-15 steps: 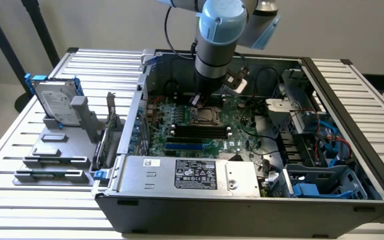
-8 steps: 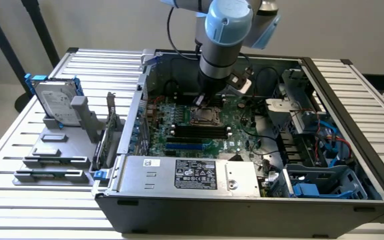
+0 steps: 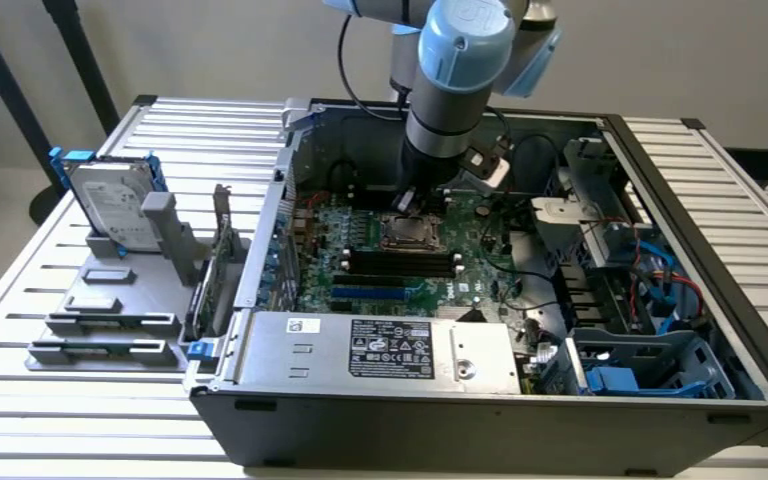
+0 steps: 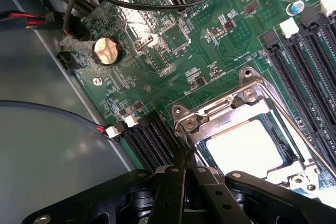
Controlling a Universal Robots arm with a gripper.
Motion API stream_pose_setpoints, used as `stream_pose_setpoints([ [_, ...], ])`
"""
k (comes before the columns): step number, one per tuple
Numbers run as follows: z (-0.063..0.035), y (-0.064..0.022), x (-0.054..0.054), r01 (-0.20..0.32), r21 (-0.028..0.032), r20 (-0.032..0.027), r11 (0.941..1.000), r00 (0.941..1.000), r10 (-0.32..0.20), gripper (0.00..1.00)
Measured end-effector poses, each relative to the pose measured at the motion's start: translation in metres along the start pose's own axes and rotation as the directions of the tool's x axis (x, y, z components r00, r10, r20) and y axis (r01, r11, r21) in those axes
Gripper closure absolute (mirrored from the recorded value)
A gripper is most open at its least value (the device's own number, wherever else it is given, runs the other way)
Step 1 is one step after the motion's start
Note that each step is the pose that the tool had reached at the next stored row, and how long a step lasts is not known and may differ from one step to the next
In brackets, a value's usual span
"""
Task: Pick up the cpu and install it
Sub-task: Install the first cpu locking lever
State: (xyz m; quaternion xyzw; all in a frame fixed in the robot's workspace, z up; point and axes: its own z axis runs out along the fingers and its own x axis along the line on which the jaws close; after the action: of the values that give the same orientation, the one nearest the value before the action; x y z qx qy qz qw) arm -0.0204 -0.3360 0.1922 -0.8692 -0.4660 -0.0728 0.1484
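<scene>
The claw (image 4: 185,167), pressed together and empty, hangs just beside the cpu (image 4: 244,147) seated in the socket (image 4: 239,95).

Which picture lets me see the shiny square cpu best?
The wrist view: the cpu sits big and pale inside its metal socket frame. The exterior view shows it as a tiny square on the green motherboard, below the arm.

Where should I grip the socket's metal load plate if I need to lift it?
Judging by the wrist view, take the load plate by its hinged front bar, coming straight down from above; it lies flat around the cpu, memory slots crowd two opposite sides, and the shut gripper hovers alongside.
</scene>
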Motion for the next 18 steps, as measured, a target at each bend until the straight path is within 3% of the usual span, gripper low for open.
stream_pose_setpoints([
  [5, -0.0005, 0.0013, -0.0014, 0.000, 0.0036, -0.0056, 1.0000, 1.0000, 0.000, 0.89],
  [15, -0.0028, 0.0048, -0.0052, 0.001, 0.0151, -0.0224, 0.9999, 0.9997, 0.000, 0.89],
  [18, -0.0093, 0.0042, -0.0048, 0.001, 0.0181, -0.0269, 0.9998, 0.9996, 0.000, 0.89],
])
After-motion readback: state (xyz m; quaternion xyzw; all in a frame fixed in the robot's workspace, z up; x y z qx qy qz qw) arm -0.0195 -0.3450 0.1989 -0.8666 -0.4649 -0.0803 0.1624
